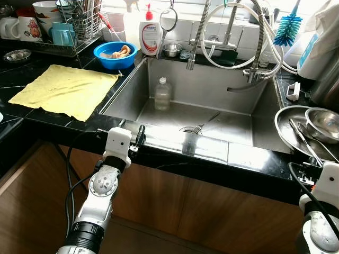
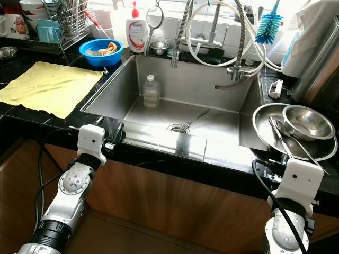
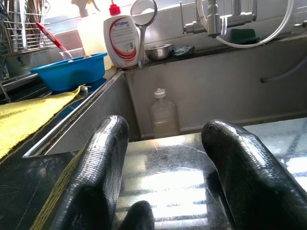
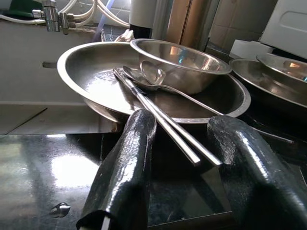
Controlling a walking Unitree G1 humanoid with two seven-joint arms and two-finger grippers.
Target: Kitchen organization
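Observation:
A steel sink [image 1: 212,79] holds a clear plastic bottle [image 1: 162,94] standing upright near its back left corner. On the right counter a steel plate [image 2: 259,124] carries a steel bowl [image 2: 307,121], a spoon [image 4: 144,76] and metal chopsticks [image 4: 163,120]. My right gripper [image 4: 184,122] is open at the counter's front edge, its fingers on either side of the chopsticks' near ends. My left gripper [image 3: 168,127] is open and empty, low over the black counter edge at the sink's front left corner.
A yellow cloth [image 1: 63,90] lies spread on the left counter. Behind it stand a blue bowl [image 1: 115,53], a soap bottle [image 1: 150,34], a dish rack [image 1: 79,26] and mugs [image 1: 26,29]. Faucet hoses [image 1: 198,37] hang over the sink; a blue brush [image 1: 288,24] stands at the back right.

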